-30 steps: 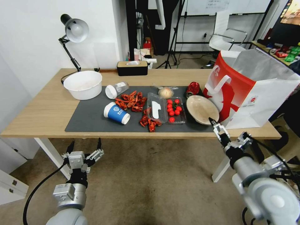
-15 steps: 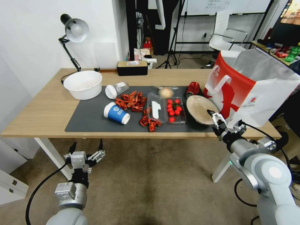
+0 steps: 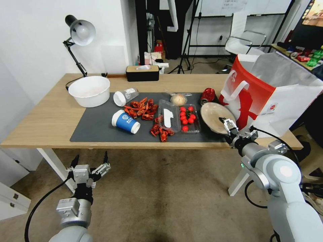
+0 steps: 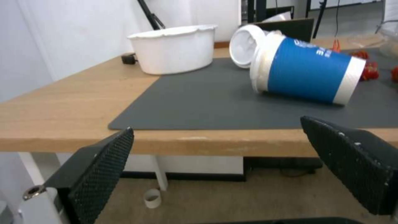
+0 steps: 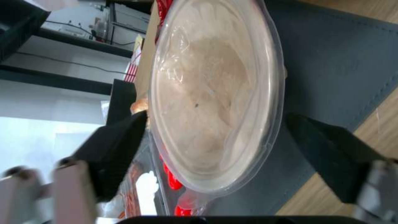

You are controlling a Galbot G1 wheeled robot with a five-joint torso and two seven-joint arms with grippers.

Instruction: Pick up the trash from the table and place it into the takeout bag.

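One right claw (image 3: pixel 226 123) – spread – now closer over bowl (image 3: pixel 212 116) | left claw (image 3: pixel 90 160) spread – parked

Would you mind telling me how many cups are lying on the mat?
2: a blue cup on its side near the mat's front left, and a clear cup on its side behind it, beside the white tub.

takeout bag (image 3: pixel 269 97) cut by frame edge
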